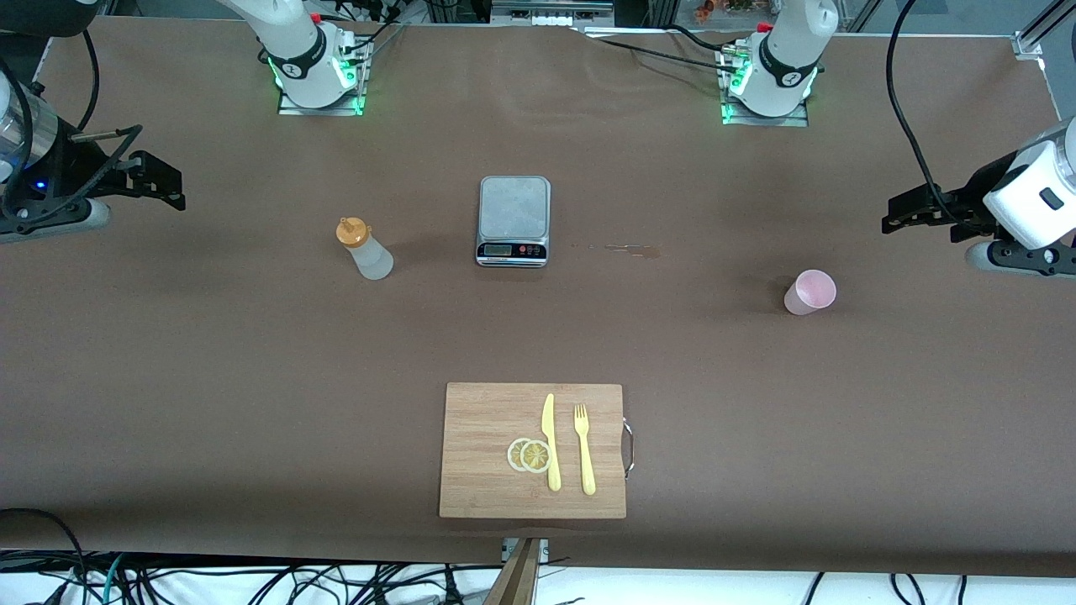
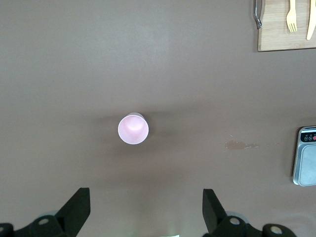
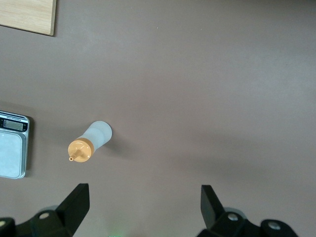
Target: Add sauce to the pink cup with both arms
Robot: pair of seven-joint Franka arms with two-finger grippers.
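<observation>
Cutting board: nearest the front camera, it lies flat on the brown worktop and carries 2 lemon slices, a yellow knife and a yellow fork; the left wrist view cuts it off, showing only 1 corner with its metal handle.
Left pincer: fingers wide apart and holding nothing; only the 2 black fingertips show in its wrist view, looking straight down at the worktop.
Left arm: its wrist hangs over the left arm's end of the worktop, partly cut off by the front view's edge, with the left pincer pointing almost straight down.
Pink cup: upright and apart from everything, on the worktop toward the left arm's end, with its open mouth seen from above.
Right pincer: fingers wide apart, holding nothing.
Right arm: wrist over the right arm's end, its body cut off; the right pincer points almost straight down.
Sauce: upright beside the grey scale, toward the right arm's end; the orange cap faces the wrist camera.
Scale: only partly in either wrist view.
Stain: small smear by the scale, too faint to identify.
</observation>
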